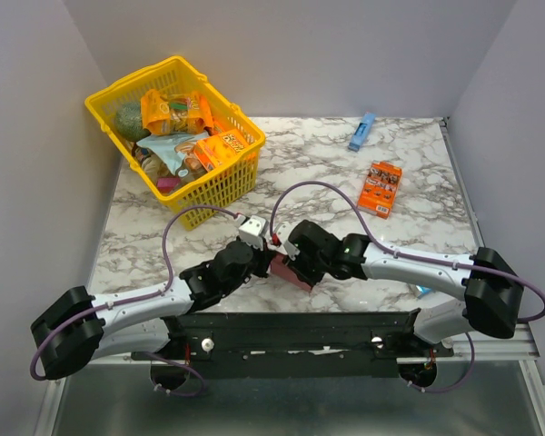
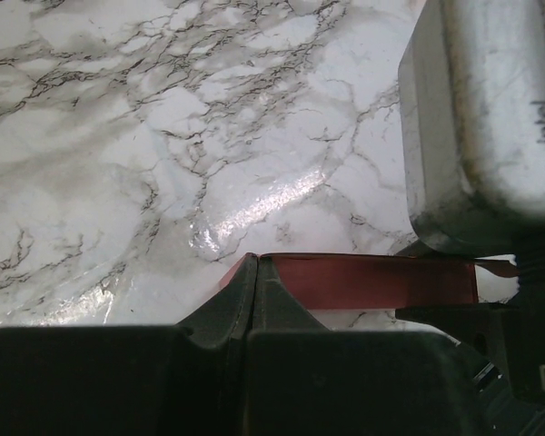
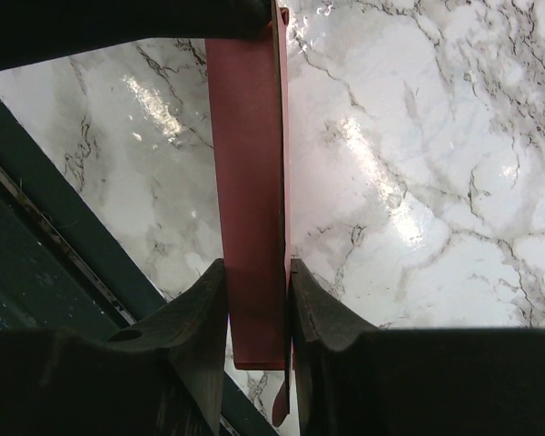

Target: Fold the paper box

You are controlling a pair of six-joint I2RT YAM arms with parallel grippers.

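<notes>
The pink paper box (image 1: 286, 270) is held between my two grippers, just above the marble table near its front edge. My left gripper (image 1: 259, 265) is shut on the box's left edge; in the left wrist view its fingertips (image 2: 254, 272) meet on the card and the box (image 2: 372, 280) runs off to the right. My right gripper (image 1: 295, 263) is shut on the box's other end; in the right wrist view the pink box (image 3: 250, 182) stands on edge between the two fingers (image 3: 200, 309).
A yellow basket (image 1: 227, 186) full of snack packets stands at the back left. An orange printed snack box (image 1: 380, 188) lies at the right middle and a slim blue box (image 1: 361, 131) at the far edge. The black mounting rail (image 1: 291, 327) runs along the near edge.
</notes>
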